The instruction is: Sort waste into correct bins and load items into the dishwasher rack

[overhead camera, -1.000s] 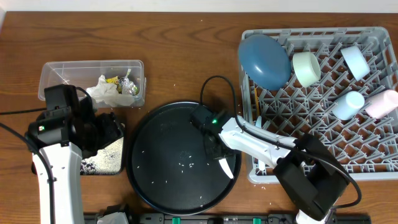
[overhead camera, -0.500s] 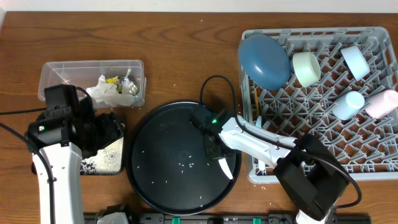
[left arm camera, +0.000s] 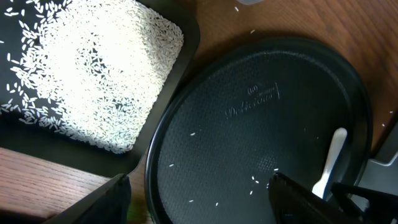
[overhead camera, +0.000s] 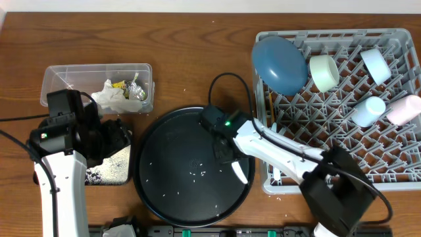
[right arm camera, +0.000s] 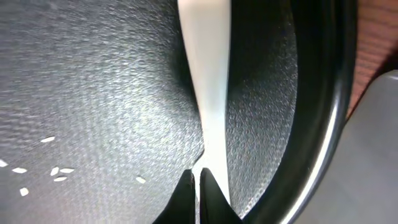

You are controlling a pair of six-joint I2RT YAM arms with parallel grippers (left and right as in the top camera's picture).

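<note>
My right gripper (overhead camera: 227, 156) is shut and empty above a white plastic utensil (overhead camera: 239, 173) on the right side of the round black tray (overhead camera: 171, 151). In the right wrist view the closed fingertips (right arm camera: 199, 186) are above the utensil, which lies on the tray. Loose rice grains (overhead camera: 196, 174) lie on that tray. My left gripper (overhead camera: 117, 140) is open and empty, between the shallow black tray (overhead camera: 127, 168) and the round tray; in its wrist view (left arm camera: 199, 205) nothing is between the jaws. A pile of rice (left arm camera: 99, 68) fills the shallow tray.
The clear tub (overhead camera: 66, 71) holds white tissue (overhead camera: 107, 97), a yellow-green wrapper (overhead camera: 118, 83) and foil (overhead camera: 136, 92). The grey rack (overhead camera: 329, 34) at the right holds a dark-blue plate (overhead camera: 279, 64), a pale bowl (overhead camera: 323, 72) and cups (overhead camera: 368, 110).
My right arm has shifted slightly up and left with nothing in its grip. The left arm has not moved.
</note>
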